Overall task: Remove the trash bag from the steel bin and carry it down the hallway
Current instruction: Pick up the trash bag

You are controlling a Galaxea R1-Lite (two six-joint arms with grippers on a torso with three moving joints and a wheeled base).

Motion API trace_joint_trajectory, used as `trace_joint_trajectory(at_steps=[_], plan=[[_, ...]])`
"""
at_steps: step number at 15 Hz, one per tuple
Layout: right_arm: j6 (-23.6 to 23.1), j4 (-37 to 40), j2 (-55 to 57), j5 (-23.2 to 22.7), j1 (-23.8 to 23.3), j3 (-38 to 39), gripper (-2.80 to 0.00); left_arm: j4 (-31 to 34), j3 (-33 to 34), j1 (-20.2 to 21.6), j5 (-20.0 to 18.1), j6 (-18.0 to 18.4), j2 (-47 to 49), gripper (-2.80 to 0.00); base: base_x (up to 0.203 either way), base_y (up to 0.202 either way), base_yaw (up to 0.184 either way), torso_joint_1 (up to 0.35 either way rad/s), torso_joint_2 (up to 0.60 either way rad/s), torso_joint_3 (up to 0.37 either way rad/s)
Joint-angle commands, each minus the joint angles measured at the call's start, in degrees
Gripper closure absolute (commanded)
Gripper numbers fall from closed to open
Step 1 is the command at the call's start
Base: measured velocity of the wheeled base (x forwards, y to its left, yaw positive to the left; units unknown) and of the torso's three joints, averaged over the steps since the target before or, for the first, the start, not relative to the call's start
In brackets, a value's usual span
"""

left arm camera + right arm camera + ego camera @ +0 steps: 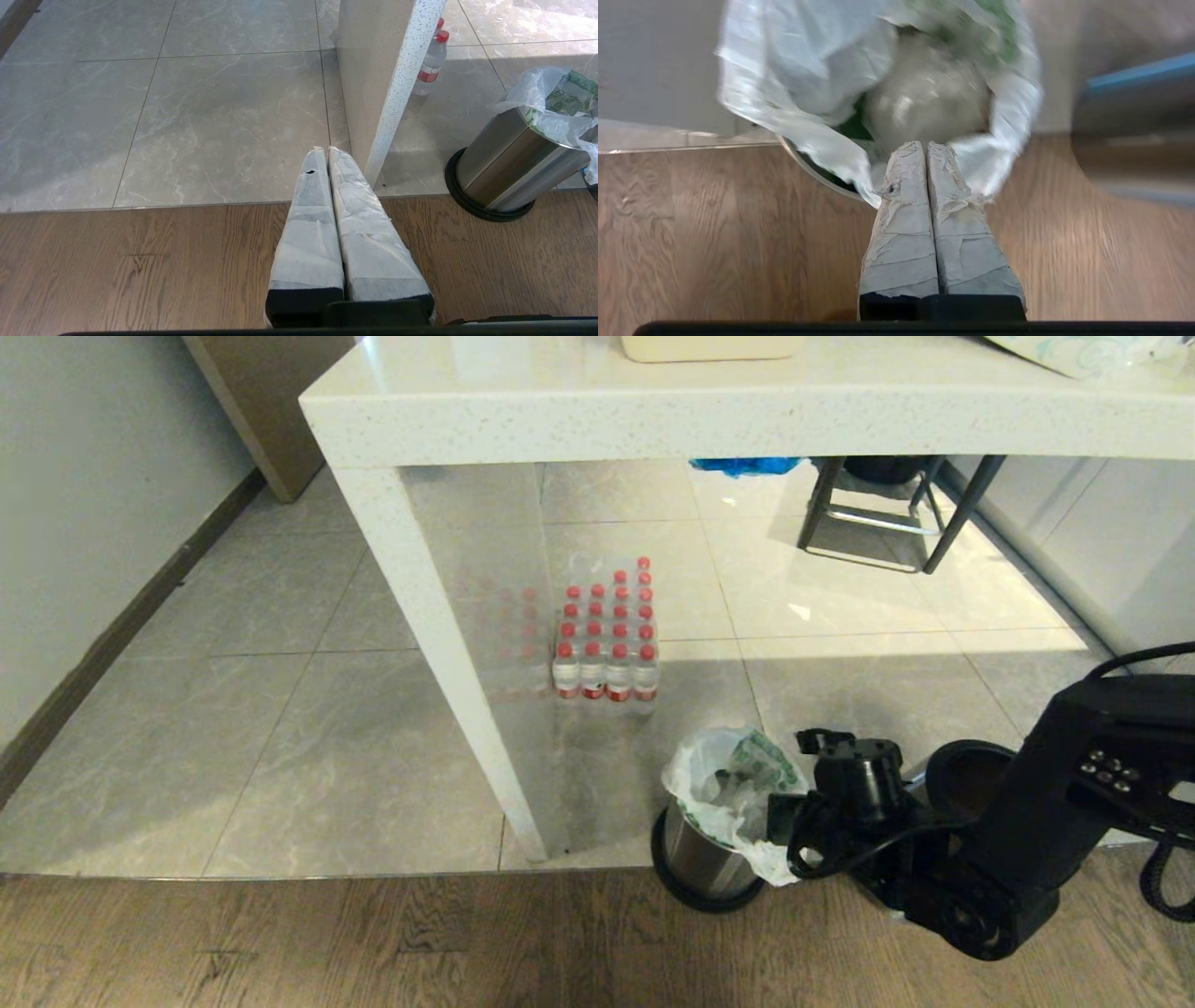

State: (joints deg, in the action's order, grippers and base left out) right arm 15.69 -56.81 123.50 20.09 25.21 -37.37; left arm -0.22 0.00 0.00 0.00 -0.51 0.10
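The steel bin (695, 863) stands on the wood floor at the tile edge, beside the white table's leg, and also shows in the left wrist view (509, 163). The white trash bag (733, 784) with green print lines the bin and puffs up over its rim. My right gripper (782, 854) is at the bag's near edge. In the right wrist view it (926, 145) is shut on the bag's rim, with plastic (808, 93) bunched on both sides of the fingertips. My left gripper (322, 149) hangs shut and empty over the floor, to the bin's left. The hallway is out of view.
A speckled white table (747, 420) spans the top, its leg (448, 644) close to the bin. A pack of red-capped water bottles (607, 635) sits under it. Behind are a black stool frame (878, 513) and a blue bag (744, 465). A wall with a baseboard (112, 635) runs along the left.
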Motion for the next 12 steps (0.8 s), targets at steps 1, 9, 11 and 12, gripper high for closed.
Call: trace_joint_trajectory(at_steps=[1, 9, 11, 12], plan=[[0.60, -0.84, -1.40, 0.54, 0.78, 2.64, 0.00, -0.04, 0.00, 0.00, 0.00, -0.02, -0.01, 0.00, 0.000, 0.000, 0.000, 0.000, 0.00, 0.000], [7.44, -4.24, -4.16, -4.70, 3.79, 7.08, 0.00, -0.04, 0.00, 0.00, 0.00, -0.02, -0.01, 0.00, 0.000, 0.000, 0.000, 0.000, 0.00, 0.000], [7.16, -6.54, -3.28, -4.80, 4.06, 6.61, 0.00, -0.04, 0.00, 0.00, 0.00, -0.02, -0.01, 0.00, 0.000, 0.000, 0.000, 0.000, 0.00, 0.000], [7.07, -6.57, -3.25, -4.80, 4.04, 6.68, 0.00, -0.04, 0.00, 0.00, 0.00, -0.01, -0.01, 0.00, 0.000, 0.000, 0.000, 0.000, 0.00, 0.000]])
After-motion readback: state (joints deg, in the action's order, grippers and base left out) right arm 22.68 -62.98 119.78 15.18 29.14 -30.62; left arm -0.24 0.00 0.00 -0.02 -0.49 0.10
